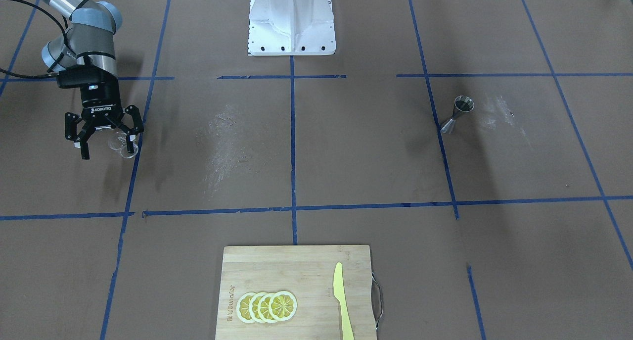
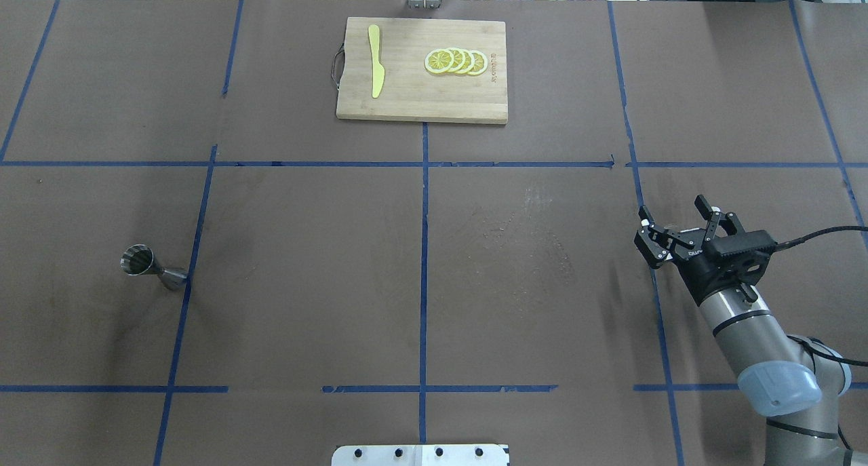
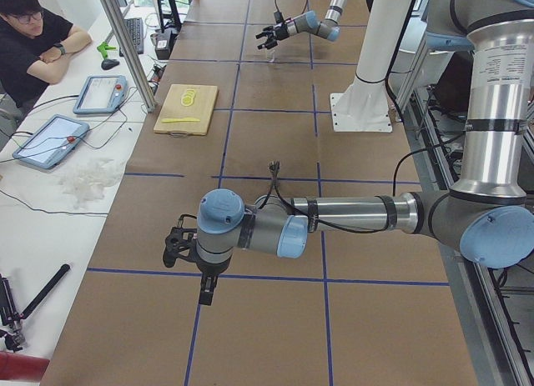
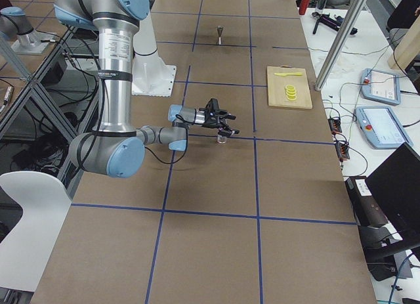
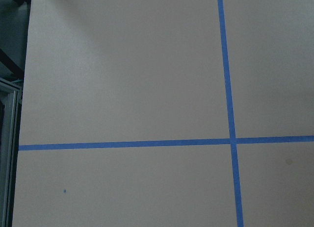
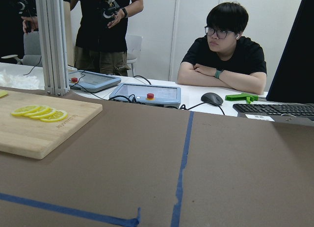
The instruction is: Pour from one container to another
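Here the right gripper (image 1: 108, 149) hovers spread, a small clear glass cup (image 1: 120, 143) at its fingertips; left gripper (image 3: 173, 246): open and empty, high over the table.

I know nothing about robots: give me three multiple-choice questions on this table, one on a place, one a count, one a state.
1. The yellow knife lies: A on the cutting board; B on bare paper; C in a gripper.
2. How many lemon slices? A two; B four; C six.
3. The right gripper has its jaws: A open; B shut on the knife; C shut on a slice.
Answers: 1A, it lies on the board; 2B, four overlapping slices show; 3A, the jaws stand spread by the clear glass.
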### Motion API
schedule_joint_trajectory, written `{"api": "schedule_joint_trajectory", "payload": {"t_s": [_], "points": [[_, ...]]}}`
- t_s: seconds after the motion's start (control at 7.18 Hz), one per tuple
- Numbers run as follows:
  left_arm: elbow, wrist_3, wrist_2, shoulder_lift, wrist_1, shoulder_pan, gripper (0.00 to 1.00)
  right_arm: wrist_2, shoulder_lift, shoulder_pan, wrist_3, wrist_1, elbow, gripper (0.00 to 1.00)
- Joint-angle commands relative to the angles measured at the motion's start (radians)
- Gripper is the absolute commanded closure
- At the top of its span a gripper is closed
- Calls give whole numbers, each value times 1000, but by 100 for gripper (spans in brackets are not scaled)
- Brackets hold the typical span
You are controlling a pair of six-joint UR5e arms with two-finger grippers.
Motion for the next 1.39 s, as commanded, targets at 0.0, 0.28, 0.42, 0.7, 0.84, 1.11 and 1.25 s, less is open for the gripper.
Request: {"api": "schedule_joint_trajectory", "payload": {"t_s": [0.0, 0.28, 0.42, 0.7, 0.84, 1.11, 1.25], "points": [[0, 0, 0, 0, 0, -1, 0, 340, 13, 238, -4, -143, 21, 0], [-2, 0, 0, 0, 0, 1, 0, 679, 36, 465, -143, -305, 29, 0], [-3, 0, -2, 0, 0, -1, 0, 837, 54, 561, -247, -403, 27, 0], [-2, 0, -27, 2, 0, -1, 0, 1163, 85, 796, -510, -615, 23, 0], [-2, 0, -28, 2, 0, -1, 0, 1334, 85, 929, -729, -733, 21, 0], [-3, 0, -31, 3, 0, -1, 0, 1481, 83, 1096, -1011, -1001, 29, 0], [0, 0, -31, 3, 2, -1, 0, 1495, 85, 1136, -1034, -1127, 38, 0]]}}
